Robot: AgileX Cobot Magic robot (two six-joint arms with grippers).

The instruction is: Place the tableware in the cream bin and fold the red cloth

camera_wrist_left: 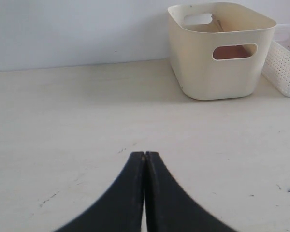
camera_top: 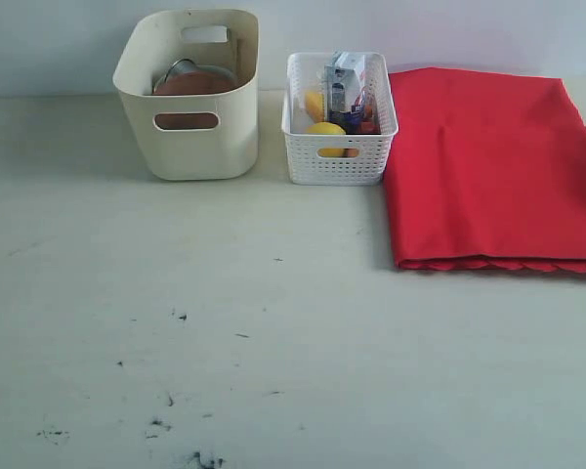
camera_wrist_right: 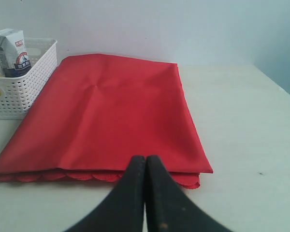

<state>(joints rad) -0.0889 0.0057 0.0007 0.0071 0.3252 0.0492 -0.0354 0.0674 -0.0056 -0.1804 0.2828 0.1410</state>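
Note:
The cream bin (camera_top: 190, 93) stands at the back left of the table and holds tableware: a round brown plate (camera_top: 193, 84) and a steel rim (camera_top: 181, 66) show inside. The left wrist view has the same cream bin (camera_wrist_left: 220, 50) ahead. The red cloth (camera_top: 493, 166) lies folded flat at the back right, its scalloped edge toward the front. My left gripper (camera_wrist_left: 144, 153) is shut and empty over bare table. My right gripper (camera_wrist_right: 145, 157) is shut and empty just in front of the red cloth (camera_wrist_right: 111, 116). Neither arm shows in the exterior view.
A white lattice basket (camera_top: 338, 156) stands between bin and cloth, holding a milk carton (camera_top: 345, 86) and yellow food (camera_top: 325, 130). The basket (camera_wrist_right: 17, 92) also shows in the right wrist view. Dark scuff marks (camera_top: 176, 430) dot the pale table's front left.

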